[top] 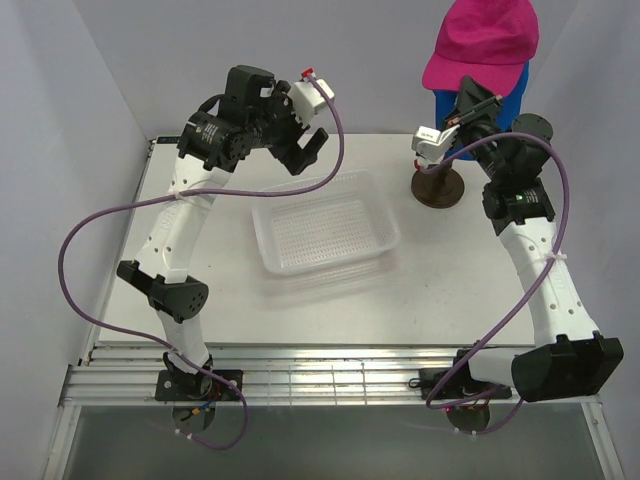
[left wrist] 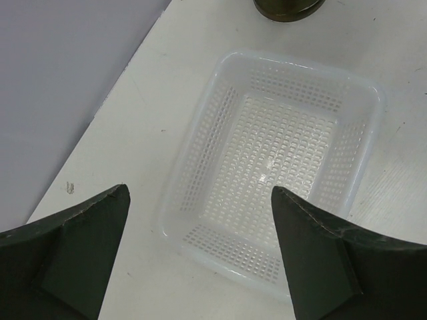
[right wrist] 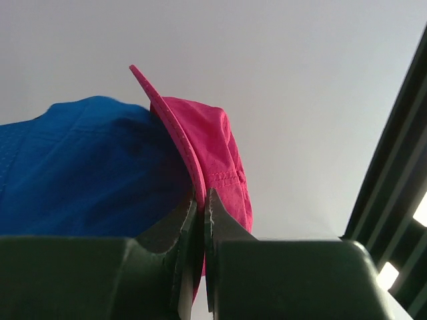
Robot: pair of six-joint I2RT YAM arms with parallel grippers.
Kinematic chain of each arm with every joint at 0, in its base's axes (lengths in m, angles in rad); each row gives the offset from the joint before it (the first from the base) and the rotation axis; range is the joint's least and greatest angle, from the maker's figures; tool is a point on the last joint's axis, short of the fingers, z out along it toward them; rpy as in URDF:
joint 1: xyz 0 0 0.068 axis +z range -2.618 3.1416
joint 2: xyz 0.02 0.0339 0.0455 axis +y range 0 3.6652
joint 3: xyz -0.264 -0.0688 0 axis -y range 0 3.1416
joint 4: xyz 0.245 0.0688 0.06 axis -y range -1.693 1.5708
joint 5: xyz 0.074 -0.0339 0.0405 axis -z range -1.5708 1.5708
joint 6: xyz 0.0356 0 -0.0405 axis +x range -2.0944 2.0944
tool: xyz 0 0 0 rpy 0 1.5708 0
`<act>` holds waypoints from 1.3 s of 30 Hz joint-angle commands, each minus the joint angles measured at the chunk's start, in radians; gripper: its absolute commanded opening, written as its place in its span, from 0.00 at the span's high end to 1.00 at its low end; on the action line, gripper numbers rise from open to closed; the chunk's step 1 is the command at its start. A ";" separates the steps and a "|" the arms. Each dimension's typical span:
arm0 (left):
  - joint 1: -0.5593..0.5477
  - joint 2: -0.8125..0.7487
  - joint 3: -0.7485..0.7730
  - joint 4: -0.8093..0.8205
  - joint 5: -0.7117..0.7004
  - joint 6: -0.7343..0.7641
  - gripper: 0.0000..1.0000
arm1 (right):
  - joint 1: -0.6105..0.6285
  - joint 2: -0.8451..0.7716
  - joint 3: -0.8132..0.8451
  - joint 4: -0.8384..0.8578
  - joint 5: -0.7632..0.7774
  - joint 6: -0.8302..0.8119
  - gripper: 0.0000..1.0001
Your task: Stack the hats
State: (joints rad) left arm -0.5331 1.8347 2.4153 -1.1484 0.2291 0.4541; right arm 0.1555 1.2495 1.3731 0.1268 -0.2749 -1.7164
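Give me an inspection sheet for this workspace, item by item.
Surface: white table, no spills seen.
Job's things: magenta hat sits on top of blue hat; no other hats seen.
Clutter: clear perforated tray, empty, mid-table; brown stand base at back right.
Grippers: left end effector open, above the tray; right end effector shut on the magenta hat's brim.
Cables: purple cable loops beside each arm.
Surroundings: pale walls left, right and behind; metal rail in front.

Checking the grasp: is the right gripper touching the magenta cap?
Touching. Right wrist view shows the right gripper pinching the magenta cap by its brim.
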 commanded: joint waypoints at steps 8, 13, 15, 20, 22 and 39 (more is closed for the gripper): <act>0.002 -0.028 -0.013 0.004 -0.019 -0.017 0.02 | -0.034 -0.102 -0.094 -0.004 -0.033 -0.002 0.92; 0.002 -0.020 -0.019 0.006 -0.024 -0.017 0.02 | -0.043 -0.139 -0.157 -0.015 -0.047 0.008 0.92; 0.002 -0.017 -0.019 0.007 -0.024 -0.018 0.02 | -0.047 -0.154 -0.189 -0.027 -0.047 0.005 0.92; 0.002 -0.012 -0.019 0.009 -0.020 -0.023 0.02 | -0.077 -0.176 -0.244 -0.016 -0.056 0.012 0.92; 0.002 -0.011 -0.018 0.009 -0.020 -0.023 0.02 | -0.082 -0.174 -0.253 -0.006 -0.052 0.012 0.92; 0.001 -0.002 -0.022 0.012 0.026 -0.040 0.02 | -0.096 -0.186 -0.282 0.050 -0.040 0.026 0.92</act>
State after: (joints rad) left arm -0.5331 1.8397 2.3978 -1.1442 0.2256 0.4324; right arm 0.0719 1.0855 1.0897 0.1570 -0.3397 -1.7088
